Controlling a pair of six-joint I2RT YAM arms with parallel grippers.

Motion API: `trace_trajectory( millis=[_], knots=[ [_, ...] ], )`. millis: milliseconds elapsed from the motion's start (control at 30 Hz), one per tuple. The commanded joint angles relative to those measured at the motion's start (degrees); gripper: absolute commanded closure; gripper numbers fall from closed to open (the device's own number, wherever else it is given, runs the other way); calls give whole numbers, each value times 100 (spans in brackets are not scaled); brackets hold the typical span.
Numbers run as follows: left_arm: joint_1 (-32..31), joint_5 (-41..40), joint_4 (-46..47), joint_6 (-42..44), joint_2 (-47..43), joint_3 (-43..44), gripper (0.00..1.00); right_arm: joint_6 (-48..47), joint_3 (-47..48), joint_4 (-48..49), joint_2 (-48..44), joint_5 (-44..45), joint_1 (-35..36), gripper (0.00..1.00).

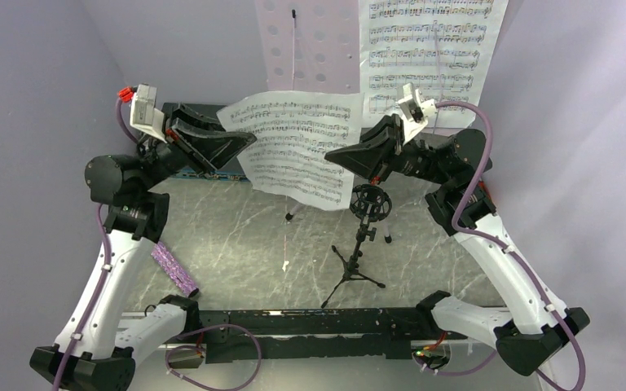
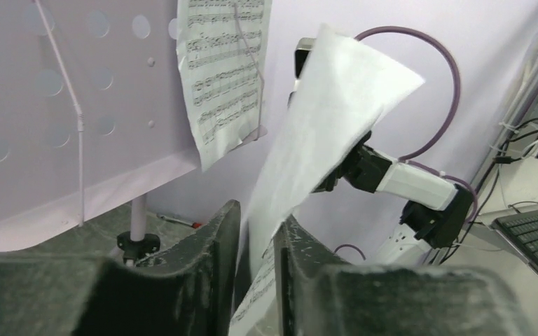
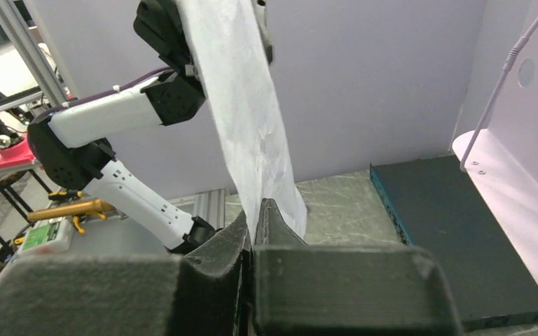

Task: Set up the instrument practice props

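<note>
I hold the loose page (image 1: pixel 293 147) spread for seating on the music stand (image 1: pixel 310 49): right gripper (image 3: pixel 253 213) pinched on it, left gripper (image 2: pixel 259 218) narrow around its edge, grip uncertain.

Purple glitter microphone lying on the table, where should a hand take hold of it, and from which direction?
Grip the microphone across the middle of its barrel, coming straight down from above. It lies flat and slanted, so the fingers should close across its narrow width. The left arm stands close beside it, so a sideways approach looks cramped.
</note>
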Motion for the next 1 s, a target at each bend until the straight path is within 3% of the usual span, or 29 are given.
trace_trajectory(
  millis=[0, 133, 267, 433, 967],
  knots=[
    [1, -55, -248, 246, -75, -14, 61, -264, 376, -181, -63, 225, 13, 100],
    [0, -272, -1155, 814, -151, 133, 26, -503, 579, -525, -168, 533, 13, 100],
    [0, -448, -1807, 1273, -193, 244, 9, -620, 835, -763, -297, 942, 13, 100],
    [0, -659, -2653, 1776, -150, 472, 7, -740, 1199, -1106, -360, 1406, 13, 100],
    [0, -278, -2549, 1872, 610, 1176, 11, -681, 2500, -1297, -213, 3160, 14, 100]
  ],
)
